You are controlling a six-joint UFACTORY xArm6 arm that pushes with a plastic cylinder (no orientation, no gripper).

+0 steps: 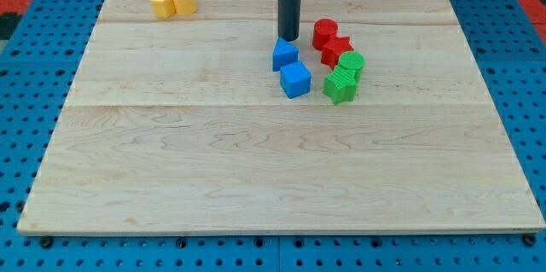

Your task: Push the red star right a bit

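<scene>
The arm shows only as its straight dark rod, which enters from the view's top edge and stands upright, a little right of centre. The tip [289,37] sits low at the rod's end, at the height of the desk [256,170] surface.

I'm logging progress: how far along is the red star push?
Nothing looks done yet. My tip sits just above the upper blue block, left of the red star and not touching it. The star abuts the red cylinder and green blocks. The whole rightward push remains.
</scene>
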